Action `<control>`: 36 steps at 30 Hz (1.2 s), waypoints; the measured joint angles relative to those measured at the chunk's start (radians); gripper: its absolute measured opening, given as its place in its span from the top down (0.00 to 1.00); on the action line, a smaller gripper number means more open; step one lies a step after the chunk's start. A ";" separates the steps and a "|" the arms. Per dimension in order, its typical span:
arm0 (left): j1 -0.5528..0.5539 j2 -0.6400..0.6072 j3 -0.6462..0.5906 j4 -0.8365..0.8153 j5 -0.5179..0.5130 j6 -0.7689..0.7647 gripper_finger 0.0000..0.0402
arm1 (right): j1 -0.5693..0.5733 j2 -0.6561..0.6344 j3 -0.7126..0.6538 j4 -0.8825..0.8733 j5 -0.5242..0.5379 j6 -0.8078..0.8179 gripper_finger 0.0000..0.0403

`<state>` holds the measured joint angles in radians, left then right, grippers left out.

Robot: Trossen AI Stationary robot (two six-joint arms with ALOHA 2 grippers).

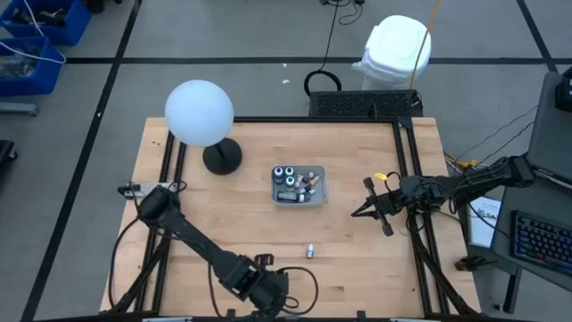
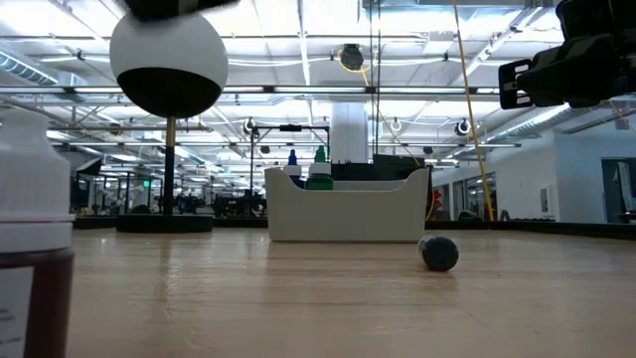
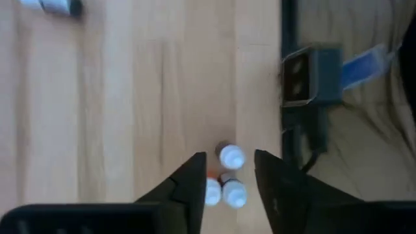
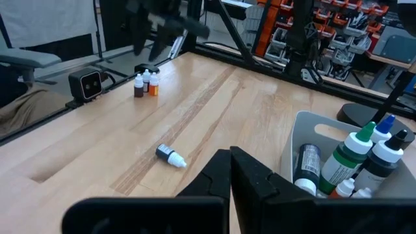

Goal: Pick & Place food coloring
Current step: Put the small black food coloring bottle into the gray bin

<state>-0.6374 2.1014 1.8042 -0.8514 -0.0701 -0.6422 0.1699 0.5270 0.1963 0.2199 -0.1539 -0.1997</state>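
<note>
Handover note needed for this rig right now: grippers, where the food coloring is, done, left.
Left gripper: open, above three small bottles standing at the near table edge, holding nothing.
Right gripper: shut, empty, waiting right of the tray.
Done: several bottles already in the tray.
Left: the three-bottle cluster, plus one bottle lying loose on the table between cluster and tray.

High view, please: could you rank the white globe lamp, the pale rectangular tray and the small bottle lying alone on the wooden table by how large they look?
1. White globe lamp, largest.
2. Pale rectangular tray holding bottles. The lamp stands nearer the overhead camera, so the gap between these two is unsure.
3. Small lone bottle, clearly smallest.
</note>
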 joint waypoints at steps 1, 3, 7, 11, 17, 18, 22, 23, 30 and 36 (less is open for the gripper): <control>0.000 0.000 -0.023 0.022 0.009 0.003 0.64 | 0.000 0.000 0.000 0.000 0.000 0.000 1.00; -0.004 0.000 -0.066 0.090 0.028 0.012 0.59 | 0.000 0.000 0.000 0.000 0.000 -0.002 1.00; -0.006 0.000 -0.117 0.158 0.069 0.004 0.52 | 0.000 0.000 0.000 -0.004 0.000 -0.018 1.00; -0.004 0.000 -0.118 0.170 0.058 0.012 0.47 | 0.000 0.000 0.000 -0.006 0.000 -0.021 1.00; -0.005 0.025 -0.118 0.182 0.068 0.039 0.46 | 0.000 0.000 0.000 -0.008 0.000 -0.021 1.00; -0.006 0.032 -0.118 0.179 0.069 0.046 0.46 | 0.000 0.000 0.000 -0.008 0.000 -0.021 1.00; -0.004 0.065 -0.119 0.175 0.087 0.057 0.46 | 0.000 0.000 0.000 -0.008 0.000 -0.021 1.00; -0.002 0.070 -0.119 0.173 0.095 0.059 0.46 | 0.000 0.000 0.000 -0.007 0.000 -0.021 1.00; 0.008 0.087 -0.118 0.174 0.115 0.072 0.46 | 0.000 0.000 0.000 -0.007 0.000 -0.022 1.00; 0.012 0.087 -0.118 0.173 0.114 0.086 0.47 | 0.000 0.000 0.000 -0.007 0.000 -0.022 1.00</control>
<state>-0.6258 2.1887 1.6859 -0.6786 0.0443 -0.5566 0.1699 0.5270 0.1963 0.2131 -0.1535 -0.2214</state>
